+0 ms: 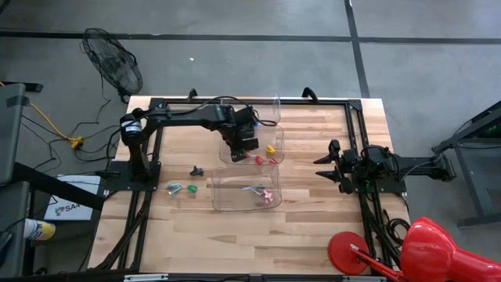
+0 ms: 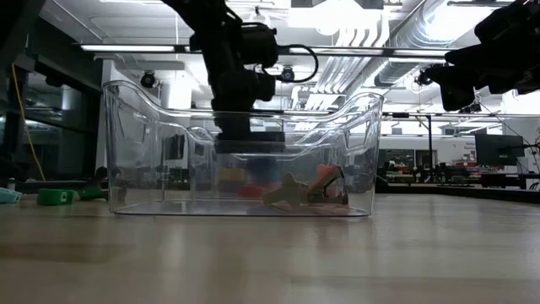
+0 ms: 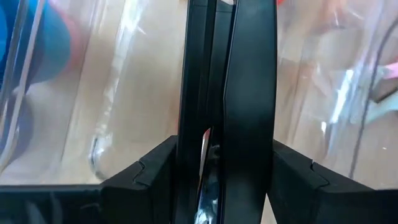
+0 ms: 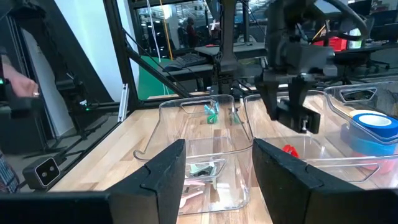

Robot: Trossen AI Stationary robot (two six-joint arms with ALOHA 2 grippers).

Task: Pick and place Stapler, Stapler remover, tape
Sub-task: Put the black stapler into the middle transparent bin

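Observation:
My left gripper (image 1: 244, 142) hangs over the middle clear bin (image 1: 275, 117), shut on a black stapler (image 4: 298, 115). That bin holds a yellow piece (image 1: 270, 149) and a red piece (image 1: 258, 159); the far clear bin holds a blue tape roll. The near clear bin (image 1: 219, 205) holds pink and grey-green pieces (image 1: 266, 196). Left of it, a small black piece (image 1: 196, 170) and two teal and green pieces (image 1: 182, 188) lie on the table; which of these is the stapler remover I cannot tell. My right gripper (image 1: 319, 168) waits open at the table's right side. My left gripper pinches the stapler's two long sides (image 3: 249, 124) between its two fingers (image 3: 155, 165). The fingers slant steeply down from the table's left. The stapler sticks out ahead of them along their line, and its lower end (image 4: 305, 124) hangs clear above the middle bin's floor.
A fan (image 1: 113, 63) and cables lie on the floor beyond the table's far left corner. A red lamp-like thing (image 1: 427, 251) stands at the near right corner. Bare wood lies in front of the near bin.

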